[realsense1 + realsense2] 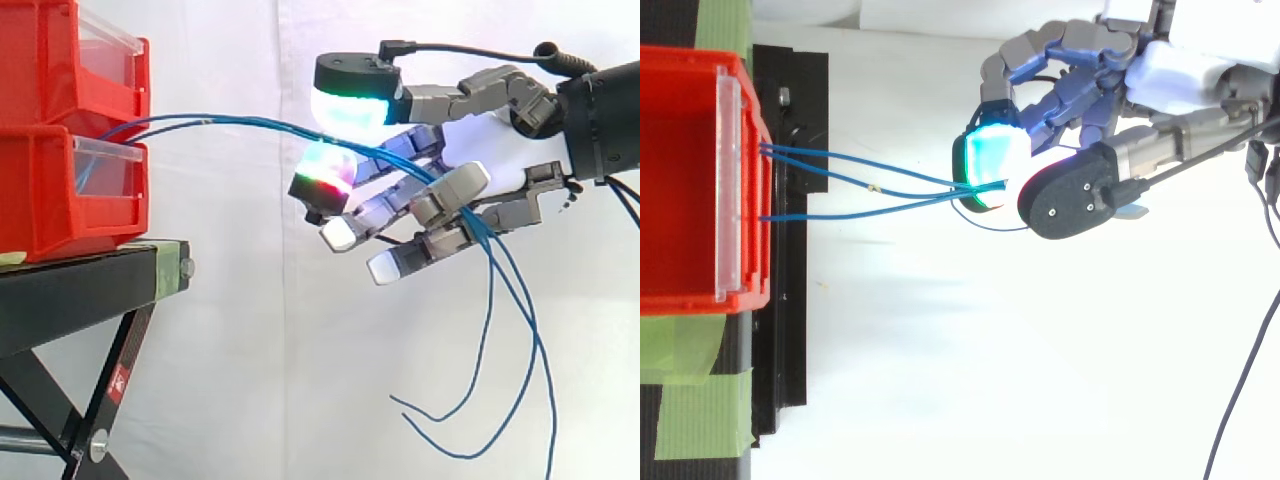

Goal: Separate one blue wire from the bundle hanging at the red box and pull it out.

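Three thin blue wires [270,124] [875,188] leave the front of the lower red bin [60,190] [680,180] and run right, drawing together at my hand [480,140] [1170,75]. They pass between the thumb's glowing green-white pad [355,105] above and a finger's red-green pad [325,178] below. From there they run on through the curled fingers. Their loose ends [500,400] hang down below the hand. In the top view the wires meet at the cyan pad [990,160], beside the thumb's black back [1075,195].
Two red bins are stacked on a black stand [80,285] at the left, each with a clear front plate [728,190]. Green tape [700,410] marks the stand's top. A white curtain hangs behind, with open air between bins and hand.
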